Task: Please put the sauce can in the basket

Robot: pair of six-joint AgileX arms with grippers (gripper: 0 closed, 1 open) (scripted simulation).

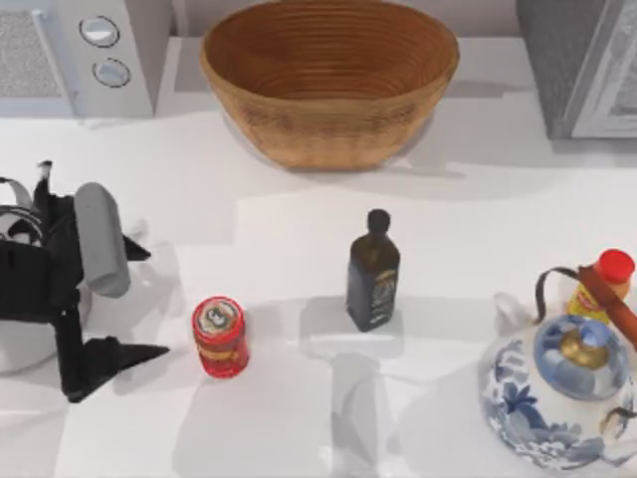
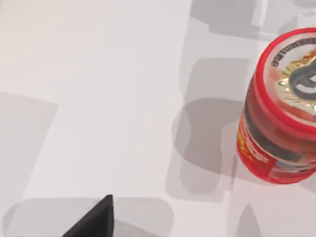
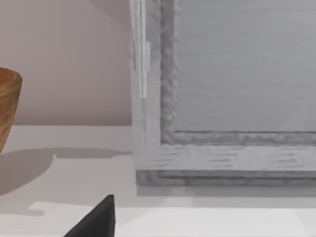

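Teapot (image 1: 557, 383) sits closest, front right, irrelevant. L gripper (image 1: 139, 304) at table's left, fingers spread wide, empty, just beside sauce can (image 1: 220, 337), which stands upright front-left of center. Approach step; next I slide fwd around can, close. Basket (image 1: 328, 124) at back. R gripper: empty.

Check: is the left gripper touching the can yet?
Apart. The top view shows bare table between the open left gripper and the can; neither finger reaches it.
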